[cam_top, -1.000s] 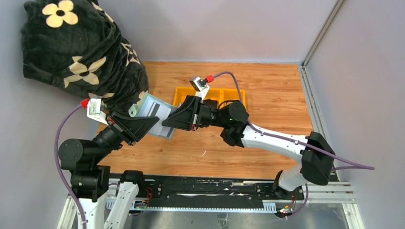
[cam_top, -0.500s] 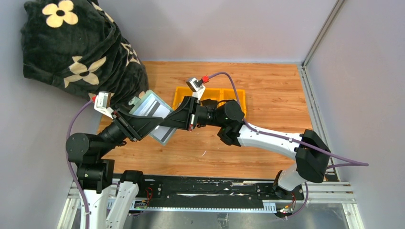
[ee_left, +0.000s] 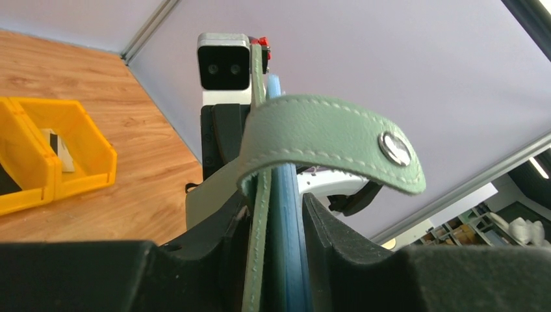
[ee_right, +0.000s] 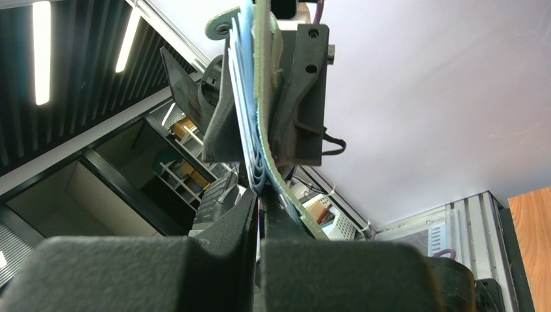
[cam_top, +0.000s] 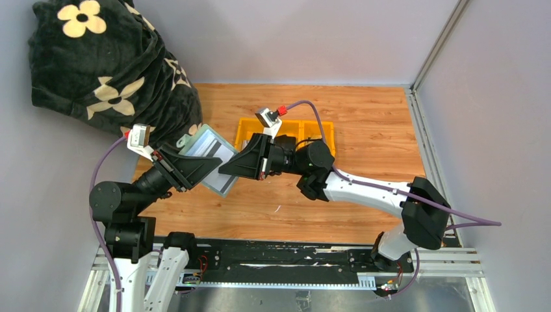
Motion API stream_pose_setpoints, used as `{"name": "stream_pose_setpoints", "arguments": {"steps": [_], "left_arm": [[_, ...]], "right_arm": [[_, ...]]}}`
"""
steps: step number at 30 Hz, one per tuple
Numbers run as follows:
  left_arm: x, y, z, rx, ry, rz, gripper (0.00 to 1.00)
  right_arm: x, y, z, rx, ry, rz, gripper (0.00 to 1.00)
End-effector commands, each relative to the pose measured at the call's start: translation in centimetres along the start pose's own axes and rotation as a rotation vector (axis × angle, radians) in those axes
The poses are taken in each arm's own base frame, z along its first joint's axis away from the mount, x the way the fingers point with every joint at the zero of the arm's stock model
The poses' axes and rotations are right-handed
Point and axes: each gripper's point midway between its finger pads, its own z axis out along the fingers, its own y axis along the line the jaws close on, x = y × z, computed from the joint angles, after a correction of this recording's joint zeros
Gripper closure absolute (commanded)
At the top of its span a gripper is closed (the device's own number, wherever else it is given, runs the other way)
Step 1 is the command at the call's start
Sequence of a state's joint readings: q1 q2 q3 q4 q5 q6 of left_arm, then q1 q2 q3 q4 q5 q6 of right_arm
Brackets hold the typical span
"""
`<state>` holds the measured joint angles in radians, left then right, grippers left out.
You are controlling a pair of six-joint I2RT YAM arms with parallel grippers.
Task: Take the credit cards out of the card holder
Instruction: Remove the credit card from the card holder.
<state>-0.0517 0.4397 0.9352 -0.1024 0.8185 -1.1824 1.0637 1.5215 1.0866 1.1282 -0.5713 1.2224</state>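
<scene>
1. Wooden tabletop [cam_top: 370, 156], grey-walled. The card holder [cam_top: 206, 148] is held in the air above its left half, between both arms.
2. Left gripper [ee_left: 276, 227], at the card holder's near-left side. Its fingers are clamped on the sage cover and blue inner leaves, and the clasp strap [ee_left: 338, 130] curls over the top.
3. Right gripper [ee_right: 260, 208], at the card holder's near-right edge. Its fingers are pressed together on the thin leaf edges; whether a card is pinched among them cannot be told.
4. Yellow tray [cam_top: 250, 123], beyond and right of the card holder, on the table. One pale, dark-striped credit card [ee_left: 57, 144] lies in a compartment.
5. Black floral blanket [cam_top: 97, 58], beyond and left of the card holder.
</scene>
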Motion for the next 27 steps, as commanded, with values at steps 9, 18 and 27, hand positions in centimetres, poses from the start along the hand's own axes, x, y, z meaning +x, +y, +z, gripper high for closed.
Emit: {"name": "stream_pose_setpoints", "arguments": {"steps": [9,18,27], "left_arm": [[-1.1,-2.8,-0.3,0.057,-0.041,0.071,0.7],[-1.4,-2.5,-0.3,0.034,-0.063,0.054,0.84],[-1.5,-2.3,-0.4,0.017,-0.072,0.049,0.85]], "right_arm": [[1.7,-0.6,-1.4,0.039,0.027,0.003,1.0],[2.4,-1.1,-2.3,0.029,-0.009,0.013,1.0],[1.2,-0.7,-2.4,-0.009,-0.127,-0.014,0.83]]}}
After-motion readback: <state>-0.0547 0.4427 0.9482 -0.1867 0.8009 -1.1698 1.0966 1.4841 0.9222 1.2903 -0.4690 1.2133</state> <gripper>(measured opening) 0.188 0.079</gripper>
